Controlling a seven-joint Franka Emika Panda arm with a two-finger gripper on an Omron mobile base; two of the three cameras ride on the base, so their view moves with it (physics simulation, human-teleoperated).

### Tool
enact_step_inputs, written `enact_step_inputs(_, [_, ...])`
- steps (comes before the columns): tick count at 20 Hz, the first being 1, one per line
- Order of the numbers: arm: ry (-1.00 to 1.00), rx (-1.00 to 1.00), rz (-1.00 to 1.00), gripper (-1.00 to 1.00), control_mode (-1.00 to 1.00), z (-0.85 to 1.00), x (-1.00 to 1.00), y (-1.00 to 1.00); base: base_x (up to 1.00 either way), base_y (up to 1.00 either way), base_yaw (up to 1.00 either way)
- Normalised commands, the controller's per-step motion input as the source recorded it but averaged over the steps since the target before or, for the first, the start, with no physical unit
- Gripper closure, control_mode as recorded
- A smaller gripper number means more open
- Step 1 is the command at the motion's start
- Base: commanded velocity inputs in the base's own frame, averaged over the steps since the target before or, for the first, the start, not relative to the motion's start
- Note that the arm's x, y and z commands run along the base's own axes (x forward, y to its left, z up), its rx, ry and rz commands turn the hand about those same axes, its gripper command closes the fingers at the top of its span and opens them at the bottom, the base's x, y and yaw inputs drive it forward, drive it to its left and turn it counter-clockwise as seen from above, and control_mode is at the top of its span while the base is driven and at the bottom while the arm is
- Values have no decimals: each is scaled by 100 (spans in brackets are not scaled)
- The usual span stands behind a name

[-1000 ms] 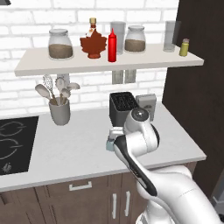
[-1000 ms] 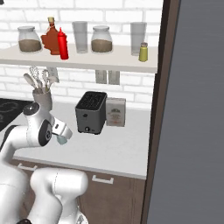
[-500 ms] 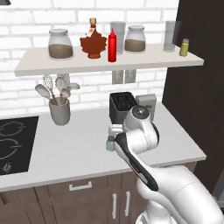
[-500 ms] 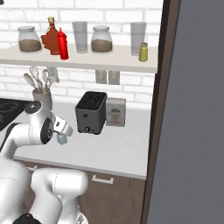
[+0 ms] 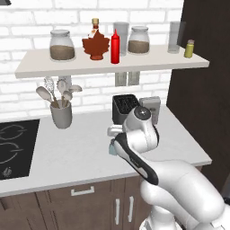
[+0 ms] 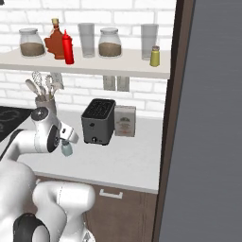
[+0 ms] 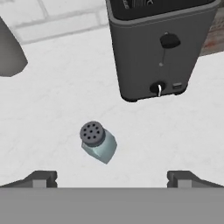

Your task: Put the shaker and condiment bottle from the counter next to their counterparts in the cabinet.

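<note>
No legible writing anywhere: printed box (image 6: pixel 125 121) beside the toaster (image 7: pixel 162 48) carries a label too small to read; toaster front shows only a lever, a knob and a small unreadable plate.

Gripper (image 7: pixel 112 177) spread wide open, holding nothing, hanging over the counter (image 7: pixel 57 87). Shaker (image 7: pixel 98 141) standing on the counter between and just ahead of the two fingertips, slightly toward the left one, perforated grey cap facing up, touching neither tip. Toaster farther ahead of the jaws, beyond the shaker.

Condiment bottle (image 5: pixel 115 46) up on the cabinet (image 5: pixel 112 67), high above the jaws, just beside the maple-leaf syrup bottle (image 5: pixel 95 44). Yellow-green shaker (image 5: pixel 189 48) near the shelf's right end.
</note>
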Motion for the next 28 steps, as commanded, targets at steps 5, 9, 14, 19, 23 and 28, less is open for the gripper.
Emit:
enact_step_inputs(5, [0,-1,0,-100,-100,-16,11,14,0,0,0])
enact_step_inputs(9, [0,-1,0,-100,-100,-38,7,26,0,0,0])
enact_step_inputs(14, [0,0,0,-100,-100,-17,3,4,0,0,0])
enact_step_inputs(19, [0,0,1,-100,-100,0,25,-5,0,0,0])
enact_step_inputs(23, [1,0,0,-100,-100,0,47,0,0,0,0])
enact_step_inputs(28, [1,0,0,-100,-100,0,21,3,0,0,0])
